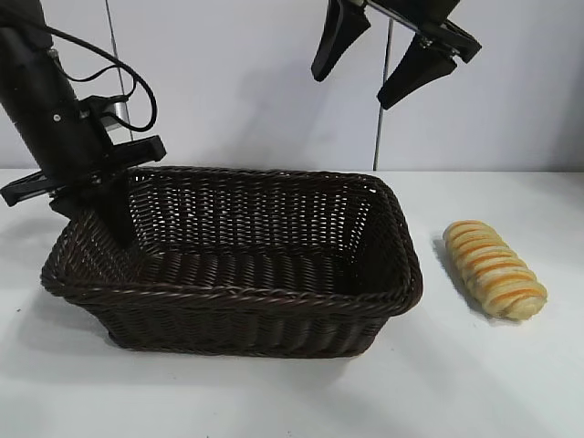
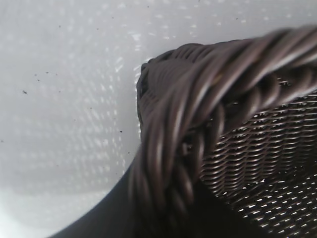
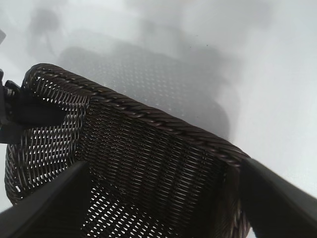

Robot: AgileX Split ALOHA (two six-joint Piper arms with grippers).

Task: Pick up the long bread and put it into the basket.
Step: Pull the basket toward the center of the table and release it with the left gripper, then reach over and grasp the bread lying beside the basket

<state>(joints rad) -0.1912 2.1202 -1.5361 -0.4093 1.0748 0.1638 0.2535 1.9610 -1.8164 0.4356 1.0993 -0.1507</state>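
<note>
White desk carries the basket at the centre-left of the exterior view, with bare room in front and on both sides. The long bread lies on the desk at the right, apart from the basket's right rim. The left end effector is at the basket's upper-left corner, one finger inside the rim; how wide it is I cannot tell. The right end effector hangs high at the top, above the basket's far edge, fingers spread wide and holding nothing.
</note>
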